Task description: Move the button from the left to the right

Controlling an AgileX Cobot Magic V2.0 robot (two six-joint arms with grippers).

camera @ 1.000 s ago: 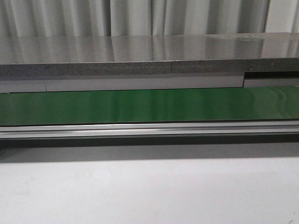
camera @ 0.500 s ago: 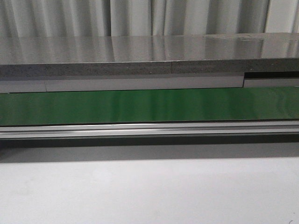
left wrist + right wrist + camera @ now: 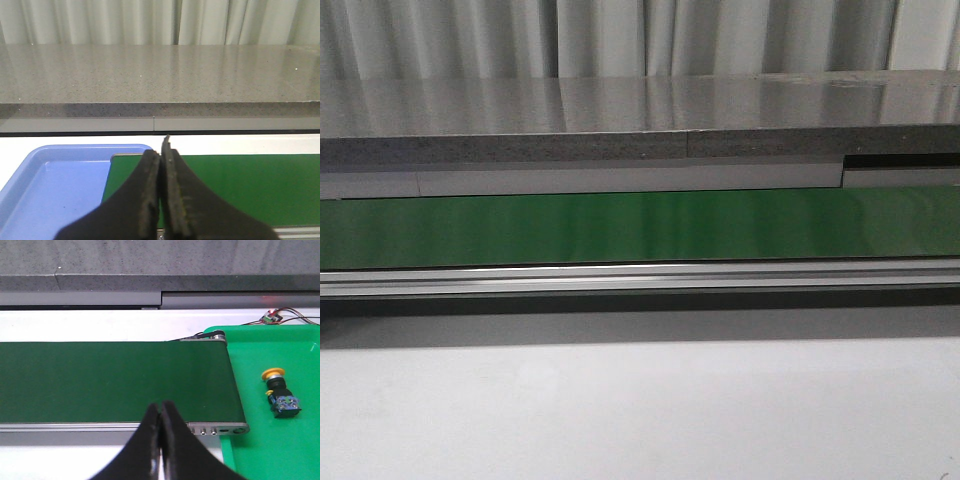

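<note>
Green tray (image 3: 300, 450) with button (image 3: 280, 395) inside

Belt (image 3: 640, 228) across the scene left to right, rail (image 3: 640, 278) along its near edge, counter (image 3: 640, 120) behind. Tray (image 3: 55, 190) at the belt's left end. Second tray (image 3: 280, 405) at the belt's right end; button (image 3: 280, 392) lying on its side in it, clear of the belt. Wires (image 3: 280, 315) beyond that tray.

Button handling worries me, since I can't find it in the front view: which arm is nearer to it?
Right. Its wrist view shows the button lying in the green tray; the left's shows only an empty blue tray.
</note>
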